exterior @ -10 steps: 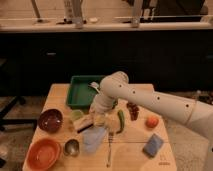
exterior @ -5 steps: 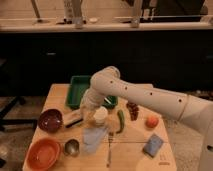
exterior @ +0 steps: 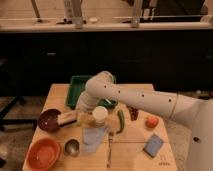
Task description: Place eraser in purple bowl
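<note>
The purple bowl (exterior: 49, 120) sits at the table's left edge, dark maroon and glossy inside. The eraser (exterior: 67, 118), a long narrow block with a pale side, lies level just right of the bowl's rim, its left end nearly over the rim. My gripper (exterior: 80, 117) is at the eraser's right end, below the white arm's bend (exterior: 100, 89), and appears shut on it. The wrist hides most of the fingers.
An orange bowl (exterior: 43, 153) and a metal cup (exterior: 72, 147) stand at the front left. A green tray (exterior: 79, 89) is behind the arm. A white-lidded jar (exterior: 100, 115), blue cloth (exterior: 94, 138), fork (exterior: 109, 150), green vegetable (exterior: 120, 121), orange fruit (exterior: 151, 121) and blue-grey block (exterior: 153, 145) lie to the right.
The arm has swung left, and the eraser has moved with the gripper from the table's middle toward the purple bowl.
</note>
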You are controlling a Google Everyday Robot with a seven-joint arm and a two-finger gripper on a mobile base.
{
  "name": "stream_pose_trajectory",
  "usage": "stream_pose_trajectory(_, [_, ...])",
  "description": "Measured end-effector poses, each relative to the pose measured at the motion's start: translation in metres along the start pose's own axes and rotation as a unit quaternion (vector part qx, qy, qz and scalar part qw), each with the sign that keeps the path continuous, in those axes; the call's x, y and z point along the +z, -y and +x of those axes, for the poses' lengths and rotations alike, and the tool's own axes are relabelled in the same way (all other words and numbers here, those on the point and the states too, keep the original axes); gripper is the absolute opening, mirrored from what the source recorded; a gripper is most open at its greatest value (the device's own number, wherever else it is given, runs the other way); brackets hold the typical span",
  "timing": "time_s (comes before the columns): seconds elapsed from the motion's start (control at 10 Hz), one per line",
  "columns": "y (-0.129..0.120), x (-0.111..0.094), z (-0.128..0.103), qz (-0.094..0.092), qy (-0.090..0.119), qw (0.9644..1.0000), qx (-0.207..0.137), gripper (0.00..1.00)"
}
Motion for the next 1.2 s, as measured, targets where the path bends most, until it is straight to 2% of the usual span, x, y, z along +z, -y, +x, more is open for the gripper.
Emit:
stream_pose_trajectory(0.3, [0.011, 0.015, -0.015, -0.007, -0.007, 0.9999, 0.007, 0.0])
stream_pose_trajectory(0.9, [0.035, 0.045, -0.042, -0.027, -0.026, 0.9993, -0.005, 0.0])
stream_pose_trajectory(1.2, [0.044, 0.058, -0.045, -0.031, -0.03, 0.999, -0.012, 0.0])
